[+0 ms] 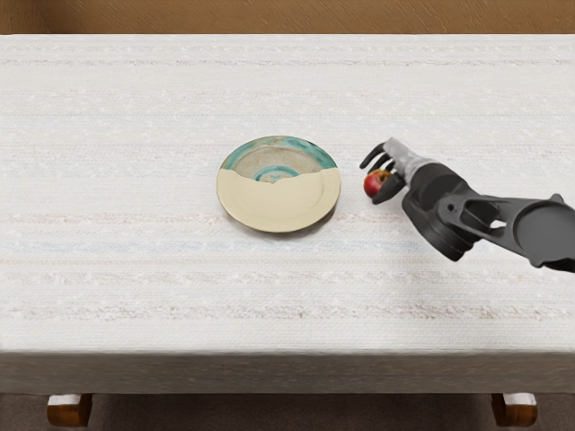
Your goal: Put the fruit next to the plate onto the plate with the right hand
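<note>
Right hand [395, 171] curled round one apple [375, 183]; one plate [269, 208] beside.

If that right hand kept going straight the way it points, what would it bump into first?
The right hand cups the red fruit; beyond that, probably the plate rim, though height is unclear.

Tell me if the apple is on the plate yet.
No, the apple is right of the plate, off it, gripped by the right hand.
</note>
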You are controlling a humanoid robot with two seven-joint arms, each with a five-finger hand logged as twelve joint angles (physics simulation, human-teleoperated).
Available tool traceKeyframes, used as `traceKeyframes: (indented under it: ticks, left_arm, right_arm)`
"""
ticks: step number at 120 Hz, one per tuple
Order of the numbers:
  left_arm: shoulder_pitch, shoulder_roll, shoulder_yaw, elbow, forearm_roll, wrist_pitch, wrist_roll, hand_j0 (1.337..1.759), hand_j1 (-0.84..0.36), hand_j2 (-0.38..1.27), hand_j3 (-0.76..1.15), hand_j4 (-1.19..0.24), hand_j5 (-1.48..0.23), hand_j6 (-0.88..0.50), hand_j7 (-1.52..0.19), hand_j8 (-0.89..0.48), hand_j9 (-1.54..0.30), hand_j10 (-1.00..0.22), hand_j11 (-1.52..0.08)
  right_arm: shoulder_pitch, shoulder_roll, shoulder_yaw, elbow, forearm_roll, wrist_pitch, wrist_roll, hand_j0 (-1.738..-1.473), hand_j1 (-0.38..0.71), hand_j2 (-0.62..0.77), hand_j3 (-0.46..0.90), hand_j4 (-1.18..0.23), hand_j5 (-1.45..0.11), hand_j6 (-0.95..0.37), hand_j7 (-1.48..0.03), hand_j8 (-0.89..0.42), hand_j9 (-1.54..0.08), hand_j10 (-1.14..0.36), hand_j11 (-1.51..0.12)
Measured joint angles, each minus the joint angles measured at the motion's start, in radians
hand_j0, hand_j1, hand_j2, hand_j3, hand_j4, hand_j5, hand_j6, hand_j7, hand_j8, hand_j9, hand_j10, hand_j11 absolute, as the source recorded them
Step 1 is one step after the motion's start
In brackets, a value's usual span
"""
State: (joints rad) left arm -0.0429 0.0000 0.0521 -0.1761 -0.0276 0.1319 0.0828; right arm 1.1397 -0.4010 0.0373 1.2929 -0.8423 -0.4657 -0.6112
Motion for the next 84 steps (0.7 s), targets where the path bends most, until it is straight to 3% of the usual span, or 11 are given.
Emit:
traceKeyframes:
  ticks: [84]
  left_arm:
    - [0.0, 0.0, 0.0, 0.0, 0.0, 0.0, 0.0, 1.658, 0.34, 0.0, 0.0, -0.01, -0.01, -0.01, -0.01, -0.01, -0.01, -0.01, -0.01]
  right_arm:
    - [0.017, 0.083, 0.08, 0.028, 0.0, 0.004, 0.0, -1.657, 0.23, 0.09, 0.0, -0.55, -0.72, -0.53, -0.72, -0.43, -0.72, -0.56, -0.72]
